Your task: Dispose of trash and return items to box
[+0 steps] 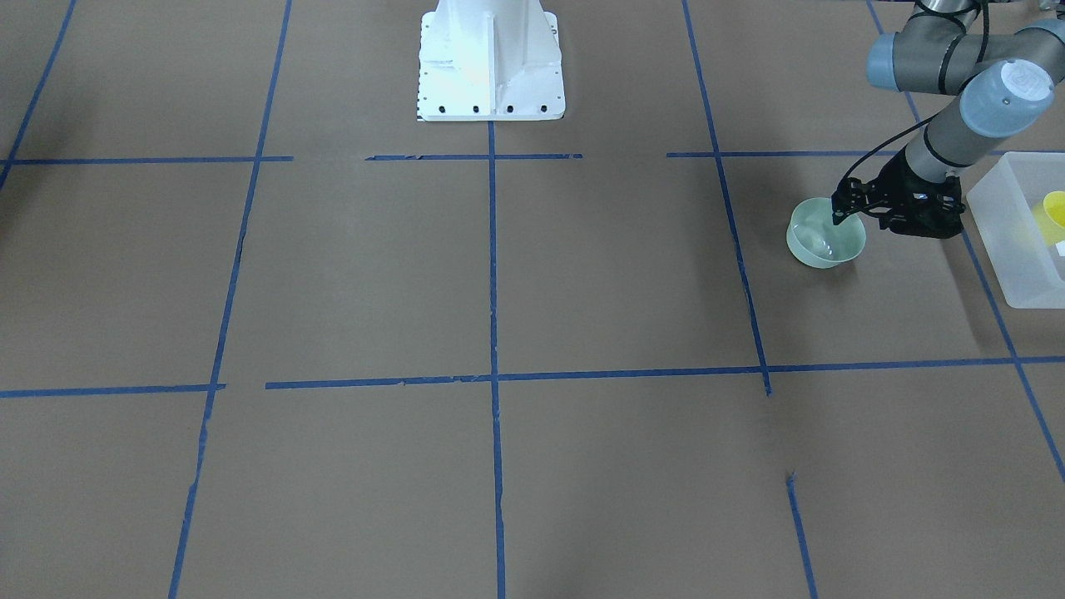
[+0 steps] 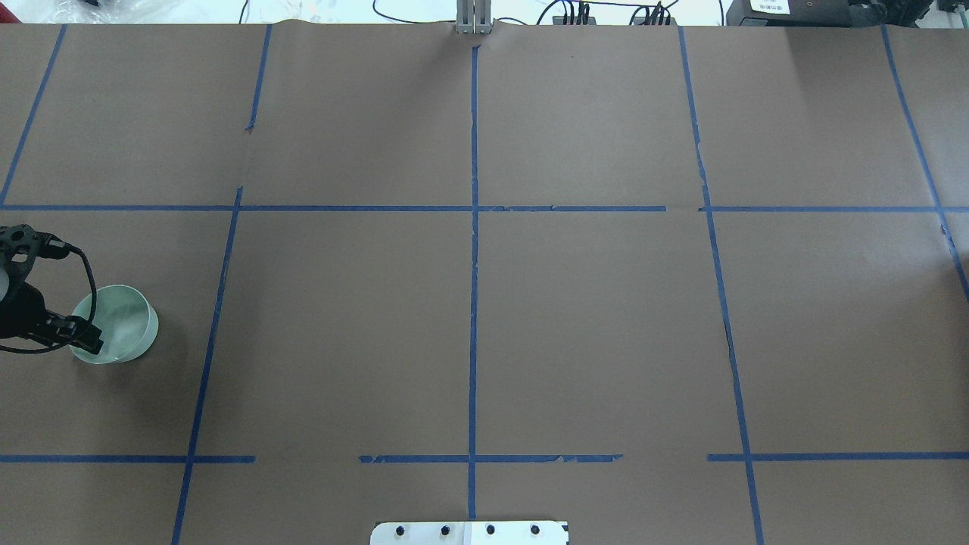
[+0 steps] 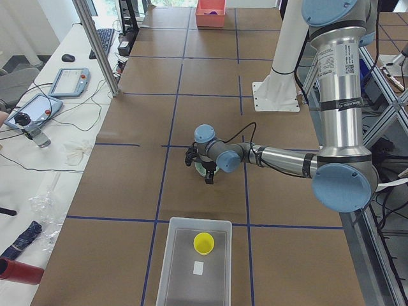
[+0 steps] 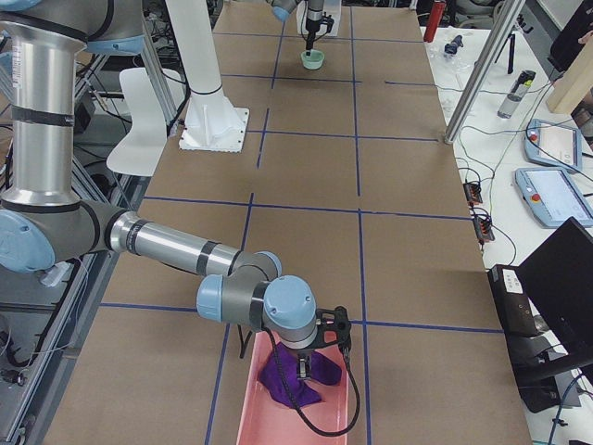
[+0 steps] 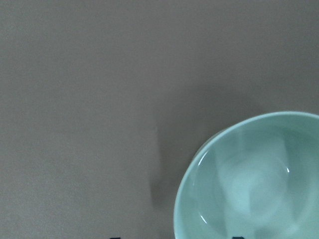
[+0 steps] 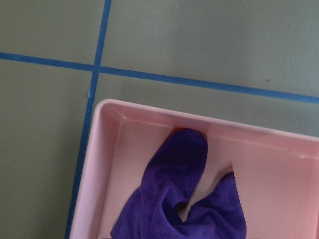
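The pale mint-green bowl (image 1: 819, 241) stands upright on the brown table at the robot's left end, and shows in the overhead view (image 2: 121, 329) and the left wrist view (image 5: 254, 184). My left gripper (image 1: 839, 215) is open, its jaws straddling the bowl's rim, one inside and one outside; it also shows in the overhead view (image 2: 85, 337). The yellow cup (image 1: 1055, 212) lies inside the translucent white box (image 1: 1011, 258), just beside the bowl. My right gripper (image 4: 304, 366) hangs over a pink tray (image 4: 250, 408) holding a purple cloth (image 6: 184, 199); its jaws are open.
The white robot base (image 1: 491, 66) stands at the table's back middle. A small white slip (image 3: 198, 268) lies in the box beside the cup. A side bench (image 3: 38, 127) with tablets and cables runs along the table's far edge.
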You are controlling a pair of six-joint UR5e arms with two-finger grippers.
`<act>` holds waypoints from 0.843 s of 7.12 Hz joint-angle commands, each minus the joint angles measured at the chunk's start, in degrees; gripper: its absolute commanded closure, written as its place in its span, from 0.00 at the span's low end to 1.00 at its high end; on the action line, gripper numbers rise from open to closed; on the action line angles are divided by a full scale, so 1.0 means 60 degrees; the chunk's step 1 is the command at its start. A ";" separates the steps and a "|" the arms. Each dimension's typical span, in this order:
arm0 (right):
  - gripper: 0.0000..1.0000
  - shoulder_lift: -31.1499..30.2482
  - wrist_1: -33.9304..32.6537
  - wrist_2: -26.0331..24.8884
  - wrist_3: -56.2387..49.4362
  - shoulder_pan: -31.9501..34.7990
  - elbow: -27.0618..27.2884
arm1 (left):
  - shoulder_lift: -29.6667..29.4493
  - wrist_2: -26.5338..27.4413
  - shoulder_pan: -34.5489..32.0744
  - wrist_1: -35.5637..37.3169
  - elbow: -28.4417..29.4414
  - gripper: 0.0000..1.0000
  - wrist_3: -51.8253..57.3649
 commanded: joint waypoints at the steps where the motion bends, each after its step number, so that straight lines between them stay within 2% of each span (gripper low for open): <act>1: 0.00 0.0654 0.0060 0.0543 0.1230 -0.0786 0.0389 | -0.0316 -0.0008 0.0132 -0.0029 0.0300 0.72 0.0021; 2: 0.00 0.0655 0.0089 0.0545 0.1673 -0.1124 0.0668 | -0.0317 -0.0051 0.0102 0.0015 0.0069 1.00 0.0050; 6: 0.00 0.0567 0.0324 0.0749 0.1795 -0.1420 0.0801 | -0.0128 -0.0110 -0.0073 0.0030 -0.0648 1.00 0.0239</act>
